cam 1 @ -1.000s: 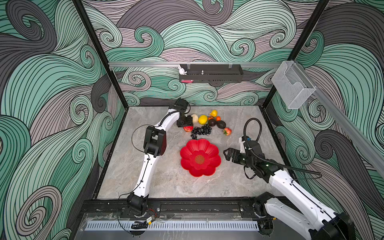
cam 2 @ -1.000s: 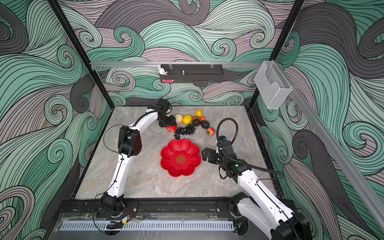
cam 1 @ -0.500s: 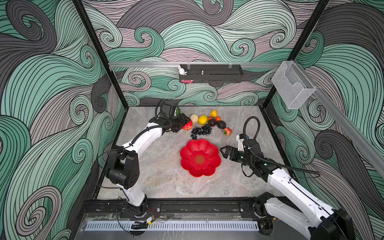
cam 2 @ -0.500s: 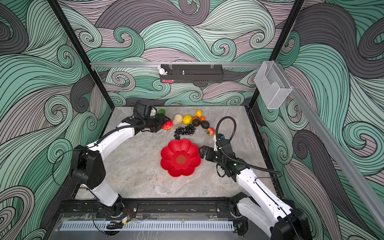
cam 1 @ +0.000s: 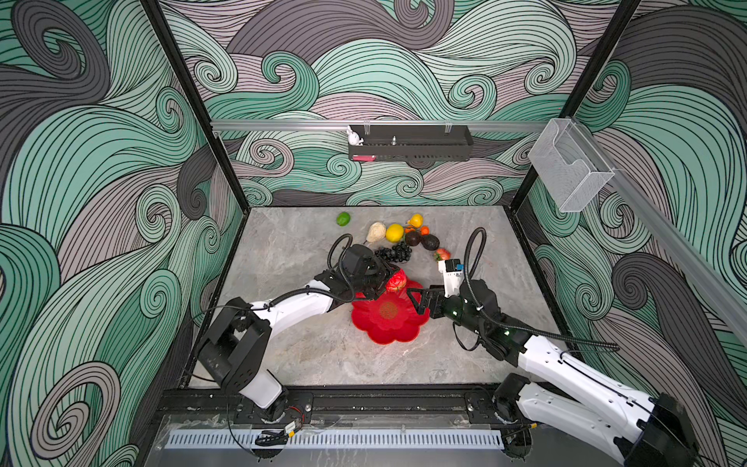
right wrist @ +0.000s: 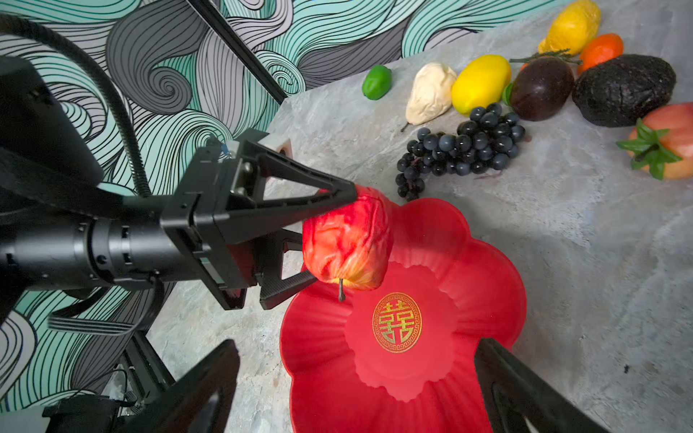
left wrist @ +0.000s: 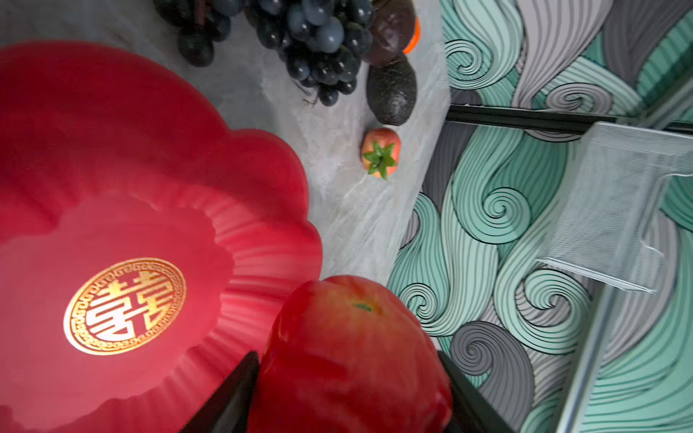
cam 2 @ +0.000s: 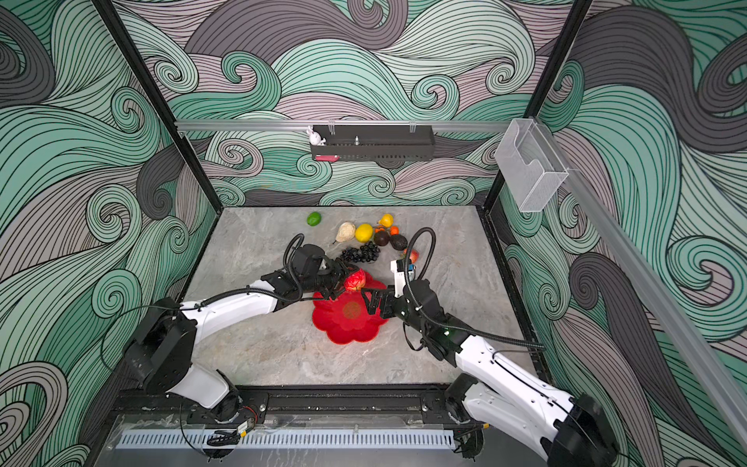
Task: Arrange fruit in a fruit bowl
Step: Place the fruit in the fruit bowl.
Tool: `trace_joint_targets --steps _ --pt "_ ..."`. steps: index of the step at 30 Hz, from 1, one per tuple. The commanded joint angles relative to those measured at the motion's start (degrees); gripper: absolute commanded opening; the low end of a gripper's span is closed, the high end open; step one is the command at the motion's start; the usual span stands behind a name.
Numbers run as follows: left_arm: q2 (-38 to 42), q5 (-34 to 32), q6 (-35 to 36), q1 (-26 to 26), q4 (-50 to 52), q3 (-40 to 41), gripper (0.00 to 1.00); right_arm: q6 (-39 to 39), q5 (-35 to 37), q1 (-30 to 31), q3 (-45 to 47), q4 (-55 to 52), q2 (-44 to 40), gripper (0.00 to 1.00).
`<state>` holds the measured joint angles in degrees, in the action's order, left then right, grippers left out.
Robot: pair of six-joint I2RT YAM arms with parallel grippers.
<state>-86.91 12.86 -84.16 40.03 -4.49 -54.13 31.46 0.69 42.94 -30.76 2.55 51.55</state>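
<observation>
Right wrist view q (jo here): nearest thing is the right gripper, jaws wide apart w/ nothing btwn them, hanging over the fruit bowl. Why park it there?

sam: imo it's on standby. Could be ready to steady the dish if it slides on the table. Glossy plastic on smooth stone prob skates. Can't tell if it touches the rim tho.

jo: and the left gripper?

sam: clamped on the red apple, pinched by its sides w/ the stem pointing down. Apple hangs over the bowl's far rim, not set down afaict. Bowl's bare and its gold emblem is fully showing, so this'd be fruit no. 1. I'd carry it nearer the middle b4 letting go, bc on the sloped wall it'd likely roll.

jo: rest of the fruit?

sam: all on the table beyond the bowl. Closest is the grape bunch, just off the rim. Behind that there's a row: pear, lemon, mangosteen, avocado. A red fruit w/ green leafy cap sits on the right arm's side. Further back are a 2nd lemon and a tangerine. Lime sits alone far left, well apart. Bowl's btwn both arms, so either one reaches it, I guess.
</observation>
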Motion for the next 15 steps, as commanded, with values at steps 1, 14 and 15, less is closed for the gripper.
trace_joint_targets --steps 1,14,15 --pt "2.9 -5.0 -4.3 2.1 -3.4 1.4 0.67 -3.4 6.3 2.9 3.0 6.9 -1.5 0.95" --pt "7.7 -9.6 -7.0 8.4 -3.1 3.4 0.67 -6.0 16.1 9.7 8.4 19.0 0.5 0.90" --pt "7.7 -9.7 -7.4 8.9 -3.1 3.4 0.67 -6.2 16.3 9.9 8.3 19.4 1.0 0.89"
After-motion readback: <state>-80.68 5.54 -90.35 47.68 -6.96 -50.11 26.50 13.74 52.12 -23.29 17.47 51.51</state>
